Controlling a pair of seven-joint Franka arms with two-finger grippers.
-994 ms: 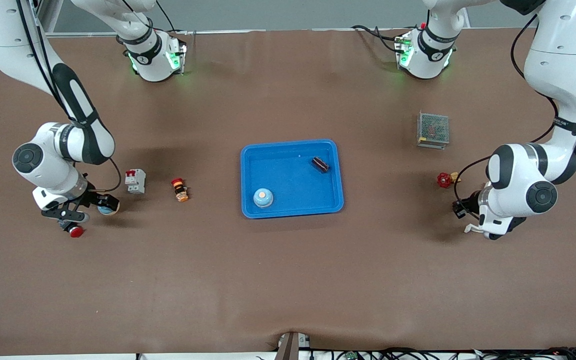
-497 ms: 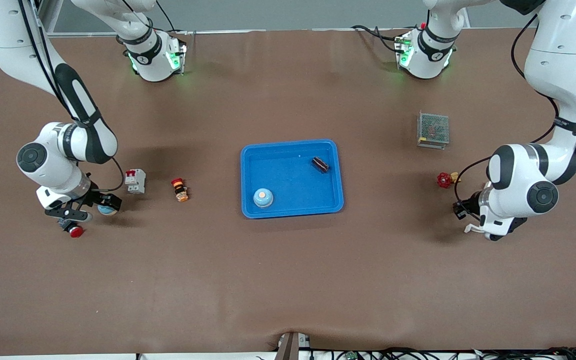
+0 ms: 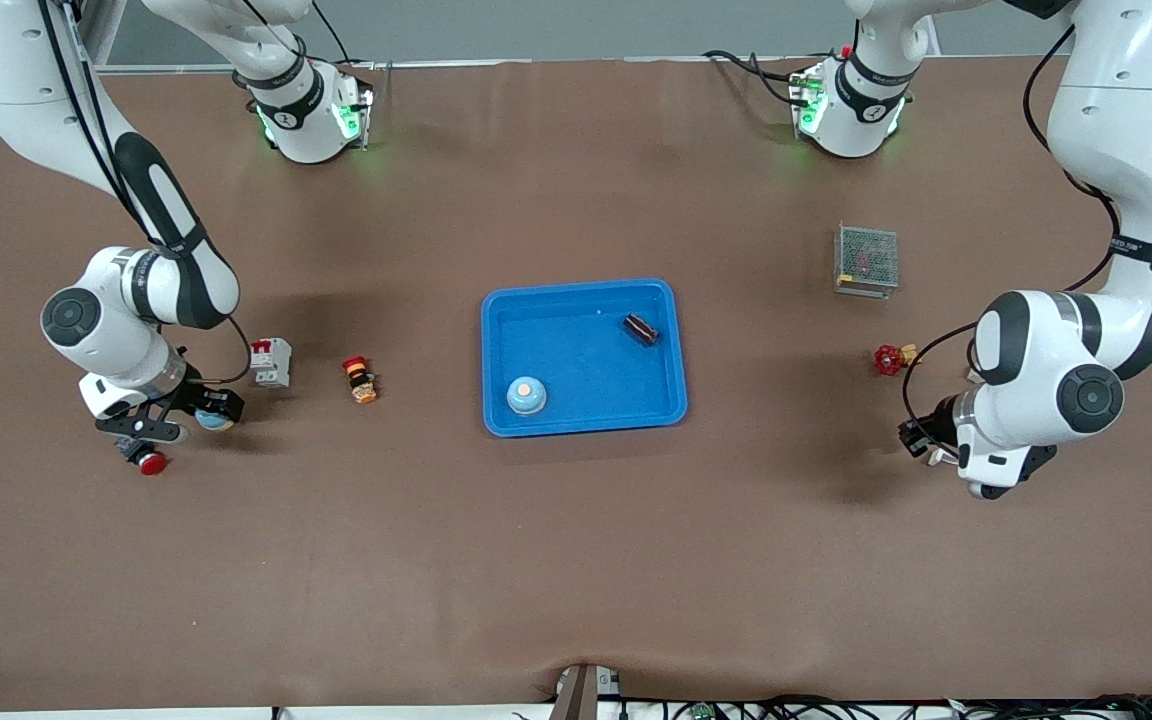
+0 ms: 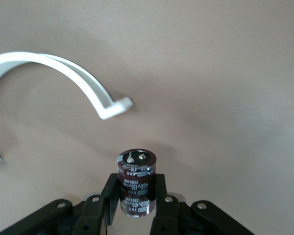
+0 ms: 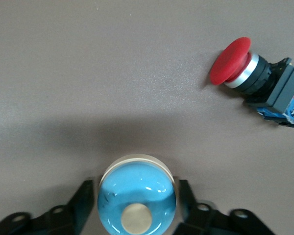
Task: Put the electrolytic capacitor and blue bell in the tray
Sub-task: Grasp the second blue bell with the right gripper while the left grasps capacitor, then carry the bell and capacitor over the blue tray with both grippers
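At the right arm's end of the counter [image 3: 576, 560], the right pincer [image 5: 136, 208] is hanging low over the brown surface with its fingers closing around a blue bell [image 5: 136, 197], whose pale button is facing the wrist camera. In the front view that bell [image 3: 208, 418] is showing just under the wrist. A red push button [image 3: 150, 462] is lying on the counter right beside the pincer, slightly nearer to the front camera; in the right wrist view its red cap [image 5: 229, 60] and grey-blue body are resting apart from the bell.

At the left arm's end, the left pincer [image 4: 136, 192] is gripping an electrolytic capacitor [image 4: 136, 178], a dark maroon cylinder with printed white lettering, its two fingers pressing on the can's sides above the counter. A white curved plastic strip [image 4: 83, 81] is lying on the surface near it.

Mid-counter, the tray [image 3: 584, 425] is sitting flat. Inside it a second blue bell [image 3: 526, 396] is standing in the corner nearest the camera toward the right arm's end, and a second dark capacitor [image 3: 641, 328] is lying on its side near the tray's farther rim.

Between the tray and the right pincer, a small orange-and-red switch [image 3: 360, 379] and a white circuit breaker [image 3: 271, 361] are resting on the counter. Toward the left arm's end, a red valve handle [image 3: 890, 359] is lying on the counter, and farther from the camera a grey mesh box [image 3: 867, 260] is standing.
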